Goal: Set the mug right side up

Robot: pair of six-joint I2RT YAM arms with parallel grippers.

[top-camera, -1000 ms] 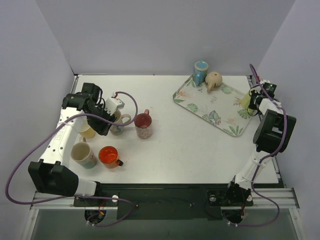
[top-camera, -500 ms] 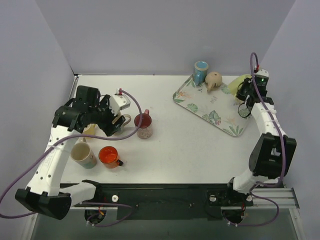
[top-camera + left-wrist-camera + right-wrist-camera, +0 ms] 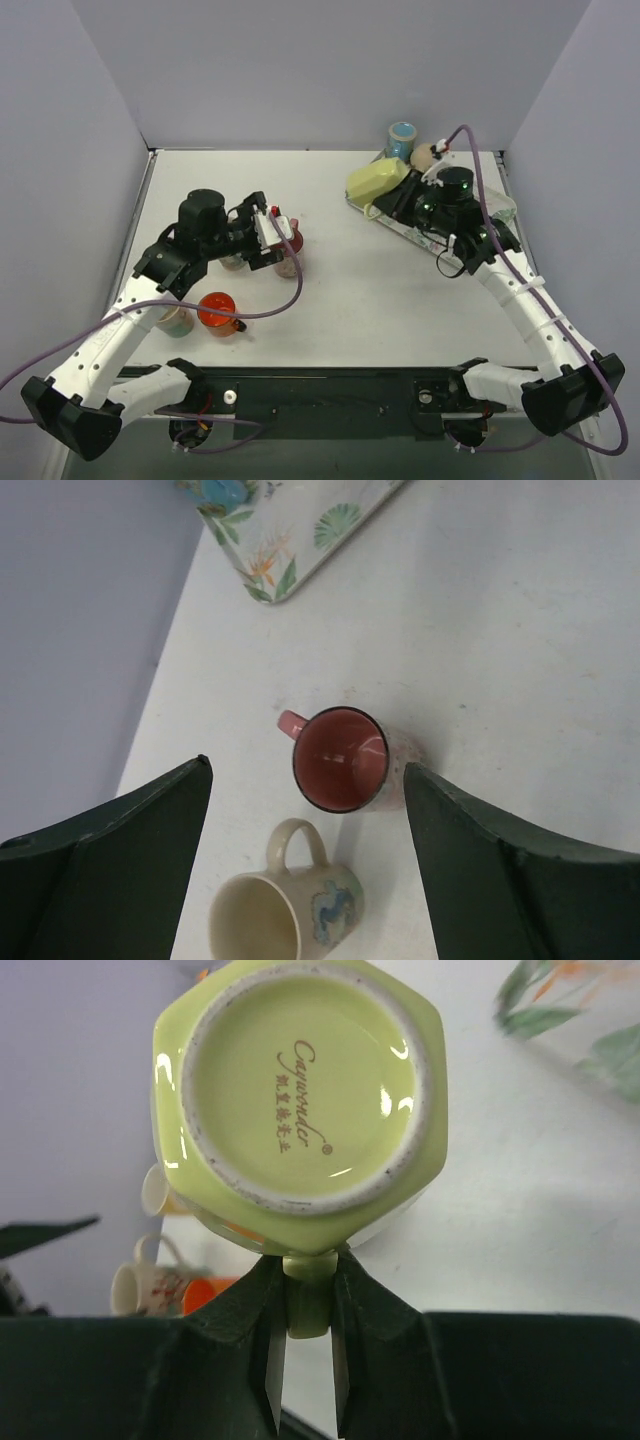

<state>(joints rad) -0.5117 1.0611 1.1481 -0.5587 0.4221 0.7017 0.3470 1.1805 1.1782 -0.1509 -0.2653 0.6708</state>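
Grip security was the first concern. The right gripper [image 3: 305,1295] was clenched on the handle of the lime-green mug [image 3: 300,1090] and nothing else. In the right wrist view the mug's stamped base faced the camera, so its mouth pointed away from the wrist. From above, the mug [image 3: 377,180] appeared to be carried on its side over the near-left corner of the floral tray [image 3: 275,575], toward the far right of the table [image 3: 380,300]; I could not tell whether it touched the tray.

A good finish probably called for a slow wrist roll that brought the base downward, since a narrow pinch on a glazed handle could let the body swing or slip. The base should have been level before descent, and the set-down spot chosen on bare table or a free part of the tray, apart from the two pieces at the tray's far edge. Release made sense only once the base sat flat.

The left gripper [image 3: 268,235] stood wide open and held nothing, hanging over the upright pink mug [image 3: 340,760] and cream mug [image 3: 285,910] near the table's left edge, well apart from the work.
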